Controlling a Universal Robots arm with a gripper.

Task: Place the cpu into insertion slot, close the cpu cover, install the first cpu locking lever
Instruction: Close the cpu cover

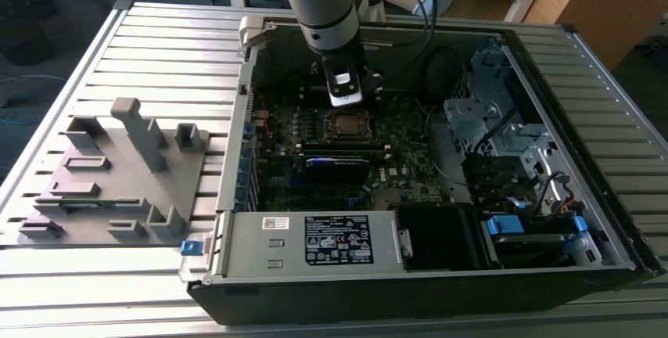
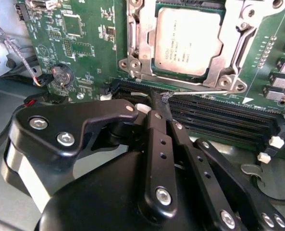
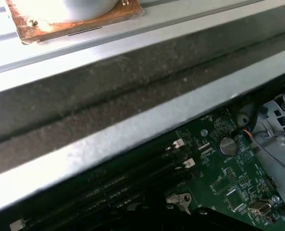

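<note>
**Gripper at the lever, cpu seated**

Exterior view: the arm (image 1: 325,9) reaches down into the open computer case (image 1: 418,303), over the socket.

Second wrist view: the cpu (image 2: 188,41) lies flat in the socket, and the cpu cover (image 2: 141,45) is down around it. The gripper (image 2: 160,101) is clenched, its tips touching the hooked end of the thin locking lever (image 2: 200,91), just beside the memory slots (image 2: 219,118). Whether the lever is pinched, I cannot tell.
</note>
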